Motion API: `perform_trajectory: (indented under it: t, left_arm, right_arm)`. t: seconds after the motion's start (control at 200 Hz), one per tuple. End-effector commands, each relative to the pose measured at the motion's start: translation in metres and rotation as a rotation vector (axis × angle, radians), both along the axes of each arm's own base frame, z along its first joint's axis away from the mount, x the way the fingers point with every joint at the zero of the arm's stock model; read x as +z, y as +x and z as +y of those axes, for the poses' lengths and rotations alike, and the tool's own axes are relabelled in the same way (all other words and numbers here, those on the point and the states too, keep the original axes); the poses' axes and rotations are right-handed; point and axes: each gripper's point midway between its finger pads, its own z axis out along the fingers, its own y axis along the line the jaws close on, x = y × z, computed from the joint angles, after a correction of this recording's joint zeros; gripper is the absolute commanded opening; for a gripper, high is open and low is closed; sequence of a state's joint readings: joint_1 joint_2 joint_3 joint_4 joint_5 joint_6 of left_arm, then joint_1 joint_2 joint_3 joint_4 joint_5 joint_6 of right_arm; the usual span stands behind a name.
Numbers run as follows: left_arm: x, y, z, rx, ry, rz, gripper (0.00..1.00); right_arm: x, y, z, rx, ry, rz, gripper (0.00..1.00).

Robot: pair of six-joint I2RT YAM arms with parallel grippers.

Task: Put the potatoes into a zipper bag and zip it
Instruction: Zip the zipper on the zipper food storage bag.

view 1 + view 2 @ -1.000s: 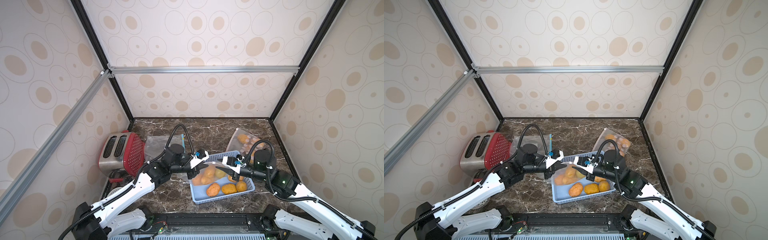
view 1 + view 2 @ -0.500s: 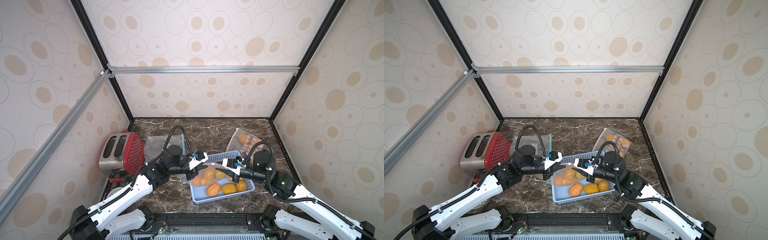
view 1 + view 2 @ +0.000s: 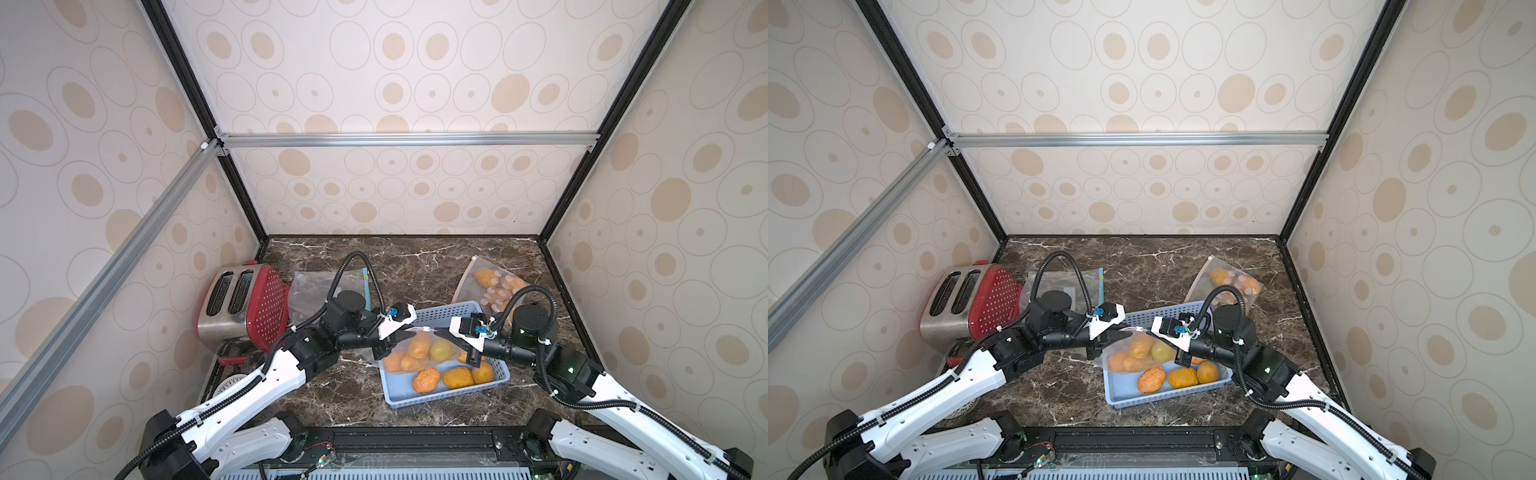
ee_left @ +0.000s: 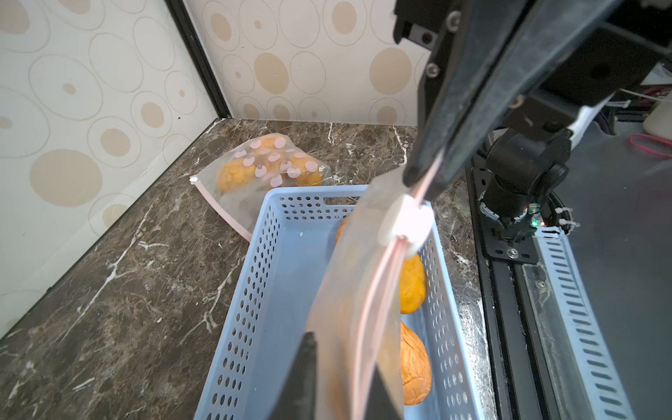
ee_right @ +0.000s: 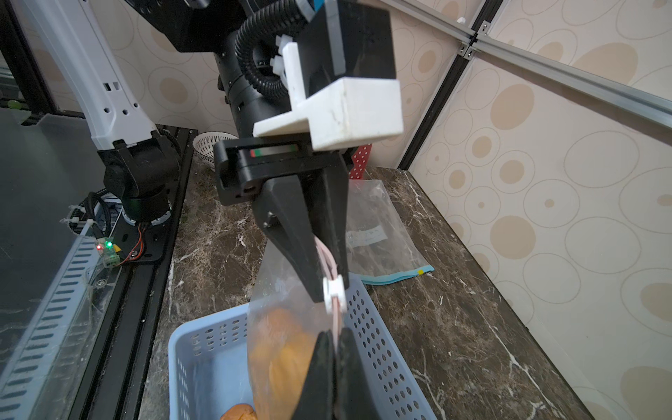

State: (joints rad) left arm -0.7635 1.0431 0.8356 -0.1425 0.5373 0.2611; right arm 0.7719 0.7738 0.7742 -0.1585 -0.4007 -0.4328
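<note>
A clear zipper bag hangs over the blue basket, holding several orange potatoes and a yellowish-green one. Its pink zip strip runs between both grippers, with the white slider on it. My right gripper is shut on the strip just beside the slider. My left gripper stands slightly open, its fingers loosely either side of the strip. In both top views the left gripper and right gripper face each other tip to tip. Four loose potatoes lie in the basket.
A second zipper bag with pink dots and potatoes inside lies at the back right. An empty bag with a blue zip lies behind the left arm. A red toaster stands at the left, and a small white basket sits below it.
My right gripper has closed on the zip strip. My left gripper, shut before, has eased its jaws apart. Both hands have stayed at about the same height.
</note>
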Motion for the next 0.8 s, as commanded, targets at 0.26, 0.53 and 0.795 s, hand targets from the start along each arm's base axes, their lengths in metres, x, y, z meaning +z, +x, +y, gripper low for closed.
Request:
perform_trajectory:
  t: [0.26, 0.53, 0.795]
  left_arm:
    - [0.022, 0.015, 0.006, 0.088, -0.035, -0.122, 0.75]
    - [0.054, 0.002, -0.002, 0.002, -0.138, -0.183, 0.71]
    - [0.058, -0.005, -0.012, -0.077, -0.155, -0.17, 0.64]
  right_arm:
    - [0.0, -0.005, -0.002, 0.002, 0.029, 0.043, 0.0]
    - [-0.005, -0.015, 0.003, 0.063, -0.028, 0.152, 0.0]
    - [-0.006, -0.016, 0.005, 0.075, -0.031, 0.17, 0.0]
